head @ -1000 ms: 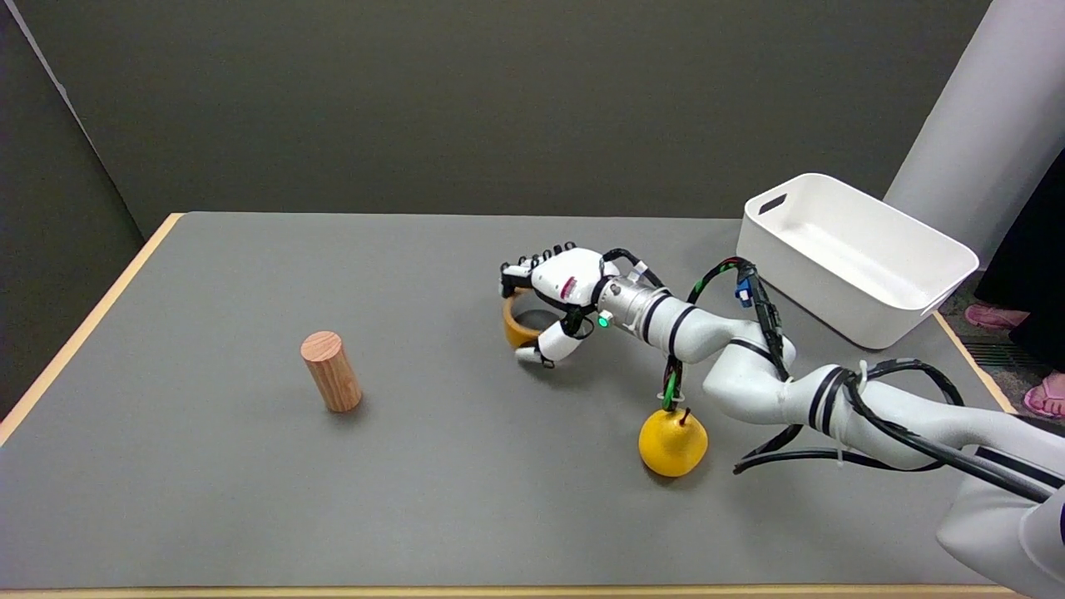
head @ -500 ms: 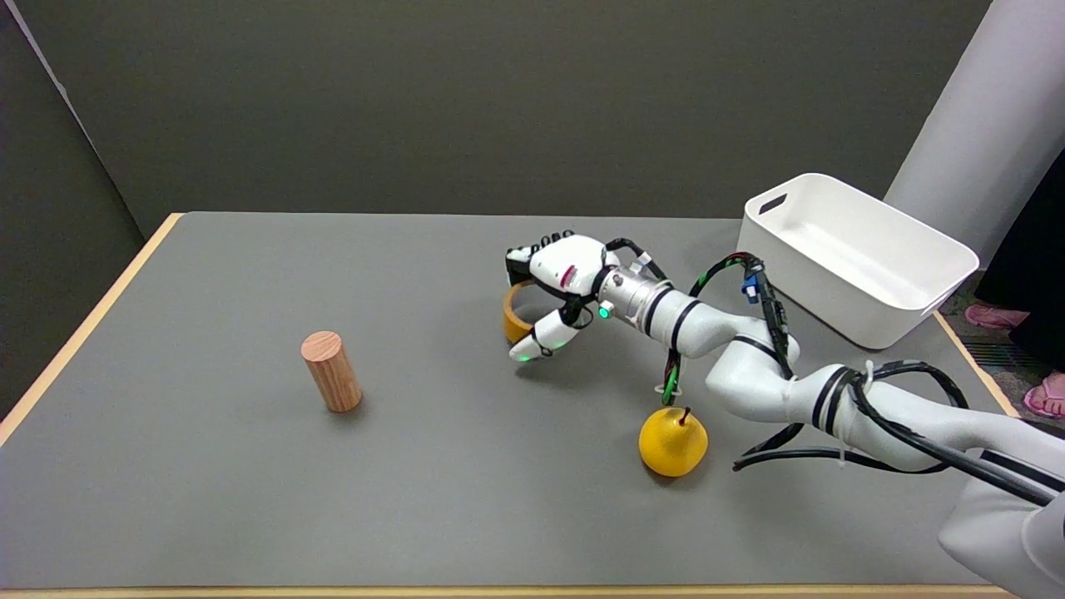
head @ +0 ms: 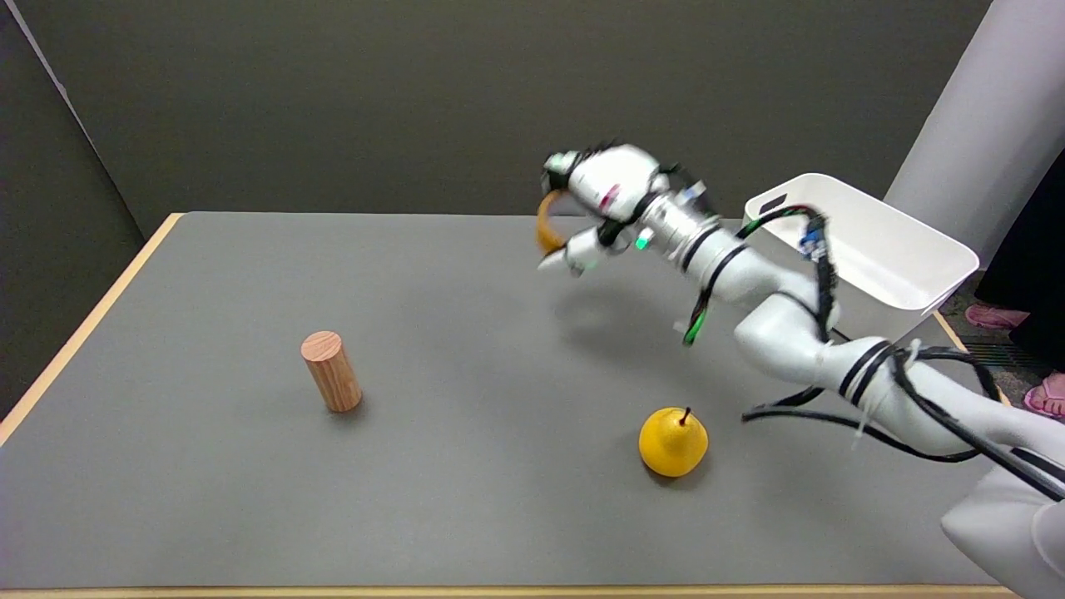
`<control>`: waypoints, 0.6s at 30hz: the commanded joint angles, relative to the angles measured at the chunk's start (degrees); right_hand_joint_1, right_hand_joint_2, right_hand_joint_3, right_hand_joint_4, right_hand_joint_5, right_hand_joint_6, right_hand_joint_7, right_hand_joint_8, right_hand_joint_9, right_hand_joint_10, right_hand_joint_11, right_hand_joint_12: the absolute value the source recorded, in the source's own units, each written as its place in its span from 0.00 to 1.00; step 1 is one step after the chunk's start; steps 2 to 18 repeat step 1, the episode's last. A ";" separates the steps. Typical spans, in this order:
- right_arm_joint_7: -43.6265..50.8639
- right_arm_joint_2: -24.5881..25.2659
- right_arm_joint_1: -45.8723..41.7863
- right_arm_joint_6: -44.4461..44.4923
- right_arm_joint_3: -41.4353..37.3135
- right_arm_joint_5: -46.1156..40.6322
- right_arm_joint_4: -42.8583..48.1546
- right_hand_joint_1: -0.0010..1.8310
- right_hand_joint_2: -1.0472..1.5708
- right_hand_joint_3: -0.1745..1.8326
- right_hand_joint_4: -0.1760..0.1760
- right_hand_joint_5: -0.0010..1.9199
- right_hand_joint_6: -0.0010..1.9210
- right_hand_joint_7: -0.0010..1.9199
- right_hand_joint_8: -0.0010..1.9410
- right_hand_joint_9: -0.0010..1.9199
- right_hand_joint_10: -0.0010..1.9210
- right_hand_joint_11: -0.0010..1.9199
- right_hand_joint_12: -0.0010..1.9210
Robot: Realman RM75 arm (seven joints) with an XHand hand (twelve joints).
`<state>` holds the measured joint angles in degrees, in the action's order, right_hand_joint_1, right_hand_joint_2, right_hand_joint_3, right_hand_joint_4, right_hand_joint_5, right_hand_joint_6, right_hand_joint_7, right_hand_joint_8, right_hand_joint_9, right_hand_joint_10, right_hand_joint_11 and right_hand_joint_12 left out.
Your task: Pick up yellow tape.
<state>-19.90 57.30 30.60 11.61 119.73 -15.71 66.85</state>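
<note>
The yellow tape (head: 547, 225), an orange-yellow ring, hangs in the air above the far middle of the grey table (head: 466, 499). My right hand (head: 595, 195) holds it, with fingers over its top and the thumb below. Hand and tape are well clear of the tabletop, and their shadow lies on the table beneath them. Most of the ring is hidden behind the hand, and the image is slightly blurred.
A wooden cylinder (head: 331, 371) stands upright at the left. A yellow pear (head: 673, 442) sits near the front, right of centre. A white bin (head: 857, 254) stands at the far right corner, just behind my forearm. A person's feet (head: 1044, 398) show beyond the right edge.
My right hand closed on the tape on the table, then rose and moved back and to the right, carrying the tape up off the surface.
</note>
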 commanded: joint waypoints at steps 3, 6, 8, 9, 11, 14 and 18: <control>31.14 -4.38 -2.98 -1.18 -36.82 -13.42 0.44 0.63 0.82 0.26 0.34 0.31 0.80 0.43 0.73 0.45 0.66 0.46 0.93; 31.14 -4.38 -2.98 -1.18 -36.82 -13.42 0.44 0.63 0.82 0.26 0.34 0.31 0.80 0.43 0.73 0.45 0.66 0.46 0.93; 31.14 -4.38 -2.98 -1.18 -36.82 -13.42 0.44 0.63 0.82 0.26 0.34 0.31 0.80 0.43 0.73 0.45 0.66 0.46 0.93; 31.14 -4.38 -2.98 -1.18 -36.82 -13.42 0.44 0.63 0.82 0.26 0.34 0.31 0.80 0.43 0.73 0.45 0.66 0.46 0.93; 31.14 -4.38 -2.98 -1.18 -36.82 -13.42 0.44 0.63 0.82 0.26 0.34 0.31 0.80 0.43 0.73 0.45 0.66 0.46 0.93; 31.14 -4.38 -2.98 -1.18 -36.82 -13.42 0.44 0.63 0.82 0.26 0.34 0.31 0.80 0.43 0.73 0.45 0.66 0.46 0.93; 31.14 -4.38 -2.98 -1.18 -36.82 -13.42 0.44 0.63 0.82 0.26 0.34 0.31 0.80 0.43 0.73 0.45 0.66 0.46 0.93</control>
